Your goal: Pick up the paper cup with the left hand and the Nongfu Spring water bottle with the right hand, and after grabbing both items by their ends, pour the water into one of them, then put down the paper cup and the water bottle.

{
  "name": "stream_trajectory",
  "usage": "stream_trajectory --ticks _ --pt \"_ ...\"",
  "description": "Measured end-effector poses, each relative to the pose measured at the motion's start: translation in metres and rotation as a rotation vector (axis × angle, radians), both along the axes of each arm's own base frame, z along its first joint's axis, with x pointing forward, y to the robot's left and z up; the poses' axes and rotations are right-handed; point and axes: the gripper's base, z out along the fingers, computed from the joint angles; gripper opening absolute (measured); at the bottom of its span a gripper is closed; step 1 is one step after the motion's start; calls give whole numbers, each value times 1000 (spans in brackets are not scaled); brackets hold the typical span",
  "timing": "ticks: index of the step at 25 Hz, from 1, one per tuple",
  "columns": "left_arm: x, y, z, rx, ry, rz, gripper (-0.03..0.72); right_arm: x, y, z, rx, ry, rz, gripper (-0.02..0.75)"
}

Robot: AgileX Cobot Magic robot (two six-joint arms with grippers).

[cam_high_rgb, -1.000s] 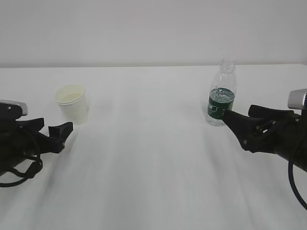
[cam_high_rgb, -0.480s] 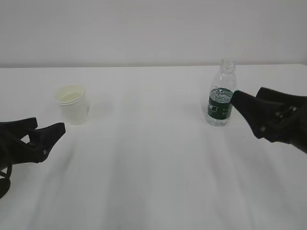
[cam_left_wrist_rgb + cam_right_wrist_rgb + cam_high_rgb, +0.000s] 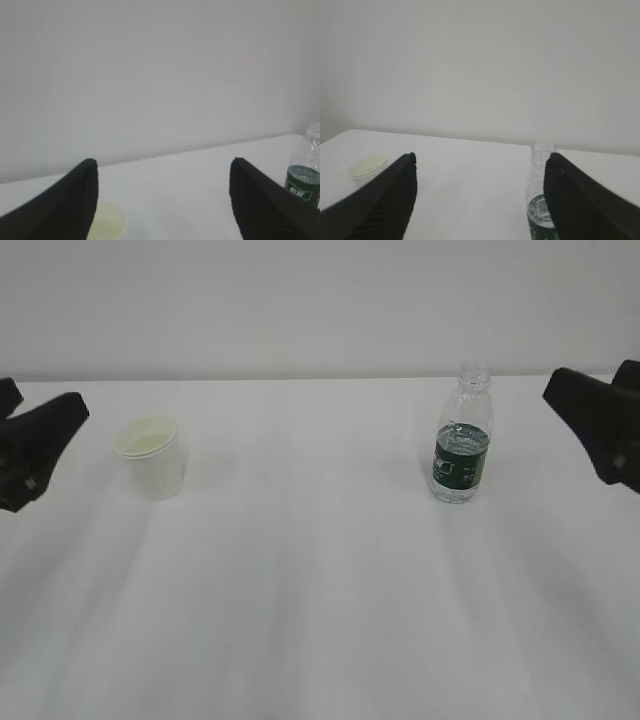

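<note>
The white paper cup [image 3: 150,456] stands upright on the table's left side, its cream inside showing. Upright on the right is the capless Nongfu Spring water bottle [image 3: 463,440] with its dark green label; the water [image 3: 464,433] reaches just above the label. My left gripper [image 3: 40,402] hangs open at the left edge, raised and apart from the cup. At the right edge my right gripper [image 3: 590,382] is open, well clear of the bottle. In the left wrist view the open gripper [image 3: 162,165] frames the cup [image 3: 107,225] low down. The right gripper [image 3: 481,160] has the bottle [image 3: 537,200] beside its right finger.
The white table [image 3: 320,580] runs back to a plain pale wall. The bottle [image 3: 302,177] shows at the right edge of the left wrist view, and the cup [image 3: 368,165] at the left of the right wrist view.
Both arms have risen and drawn outward to the picture's edges, away from the cup and the bottle. Cup and bottle have not moved.
</note>
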Motion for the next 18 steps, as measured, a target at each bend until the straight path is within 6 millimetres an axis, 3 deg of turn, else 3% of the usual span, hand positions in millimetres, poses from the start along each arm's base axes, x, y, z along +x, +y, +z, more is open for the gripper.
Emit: stream_trajectory --ticks 11,18 --pt "-10 7 18 -38 -16 55 587 -1 -16 59 -96 -11 -177 592" --pt "-16 13 22 -50 22 107 587 -14 -27 93 -114 -16 -283 592"
